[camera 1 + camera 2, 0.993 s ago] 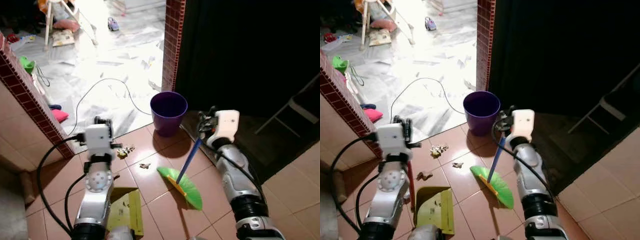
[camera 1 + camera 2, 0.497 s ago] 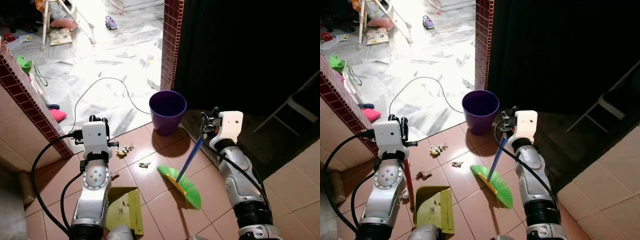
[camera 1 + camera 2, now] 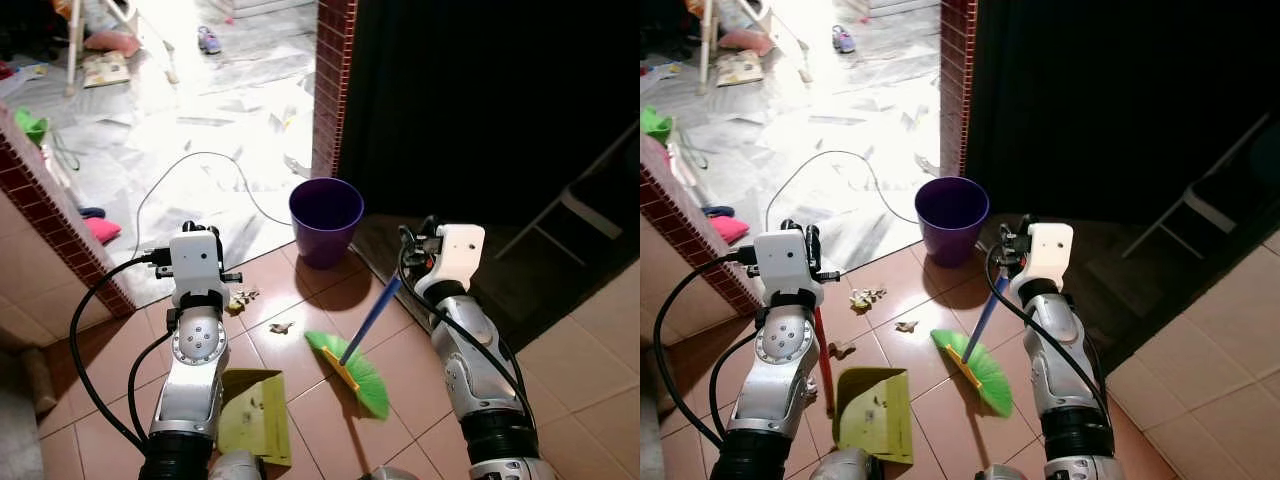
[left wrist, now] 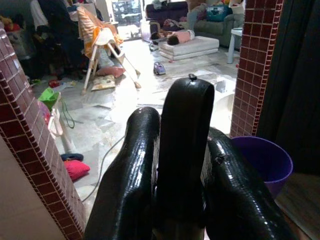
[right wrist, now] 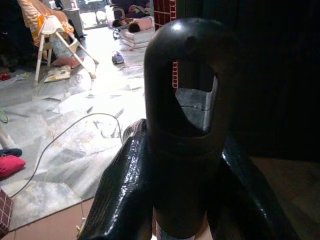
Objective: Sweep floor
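Your biggest change is the whole view: it has slid a little since a second ago, so the robot's head moved, not the purple bin. Next to that bin, your broom has moved too. Its green bristles sat farther from the yellow dustpan before, and now they lie a bit closer to it, in front of the bin. That looks like a small sweep toward the pan, so the job seems under way but not done. Your right gripper is clamped tight around the black top of the blue broom stick, off to the bin's right. Your left gripper is squeezed around the dustpan's black handle end, with the red stick going down to the pan. The smallest things are the dry leaf bits, between the bin and the pan, waiting to be swept.
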Controlling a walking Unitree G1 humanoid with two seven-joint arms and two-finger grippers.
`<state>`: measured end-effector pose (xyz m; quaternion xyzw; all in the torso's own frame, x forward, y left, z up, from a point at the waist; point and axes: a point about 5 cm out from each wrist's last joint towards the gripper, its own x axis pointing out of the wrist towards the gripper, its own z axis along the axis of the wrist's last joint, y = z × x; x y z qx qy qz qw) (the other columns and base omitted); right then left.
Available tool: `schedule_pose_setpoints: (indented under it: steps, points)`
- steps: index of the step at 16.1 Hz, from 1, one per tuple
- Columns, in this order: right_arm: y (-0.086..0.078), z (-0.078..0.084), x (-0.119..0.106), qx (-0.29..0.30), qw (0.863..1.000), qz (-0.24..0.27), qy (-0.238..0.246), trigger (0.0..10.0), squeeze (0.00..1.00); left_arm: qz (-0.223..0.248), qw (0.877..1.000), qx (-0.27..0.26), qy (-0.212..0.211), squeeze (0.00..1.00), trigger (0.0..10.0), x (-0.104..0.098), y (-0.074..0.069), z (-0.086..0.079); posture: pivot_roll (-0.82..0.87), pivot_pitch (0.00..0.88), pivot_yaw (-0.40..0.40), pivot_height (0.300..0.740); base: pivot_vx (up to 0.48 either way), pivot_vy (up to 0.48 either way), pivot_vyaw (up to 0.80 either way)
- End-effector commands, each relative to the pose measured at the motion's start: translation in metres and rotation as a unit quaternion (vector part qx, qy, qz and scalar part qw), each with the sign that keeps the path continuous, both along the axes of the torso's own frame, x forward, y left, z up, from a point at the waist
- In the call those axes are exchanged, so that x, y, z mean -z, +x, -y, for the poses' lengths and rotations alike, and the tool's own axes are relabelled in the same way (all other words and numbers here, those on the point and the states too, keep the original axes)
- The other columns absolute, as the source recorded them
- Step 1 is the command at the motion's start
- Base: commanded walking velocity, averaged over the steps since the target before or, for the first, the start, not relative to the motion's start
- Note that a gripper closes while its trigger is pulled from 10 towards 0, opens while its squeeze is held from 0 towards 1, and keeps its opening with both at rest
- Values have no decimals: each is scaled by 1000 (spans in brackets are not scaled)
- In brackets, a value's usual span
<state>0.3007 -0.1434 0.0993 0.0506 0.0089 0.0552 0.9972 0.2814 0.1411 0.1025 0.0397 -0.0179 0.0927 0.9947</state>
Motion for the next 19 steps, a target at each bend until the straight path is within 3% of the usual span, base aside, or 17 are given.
schedule_pose_setpoints:
  steps: [1,12,15,19]
  points:
    - [1,-3,-5,-10,1000,6,0,10000,0,10,1000,-3,2,0,10000,-7,0,-2,-46,0,-1,740,0,0,800]
    - [0,1,-12,-11,1000,13,-2,10000,0,5,998,-43,35,0,10000,-12,-9,-9,-47,0,10,740,0,0,800]
    - [0,-1,-14,-13,1000,17,-8,10000,0,6,996,-80,39,0,10000,-16,-11,-17,-46,0,12,740,0,0,0]
    - [-1,-3,-15,-17,1000,19,-7,10000,0,6,996,-78,35,0,10000,-17,-10,-16,-45,0,15,740,0,0,0]
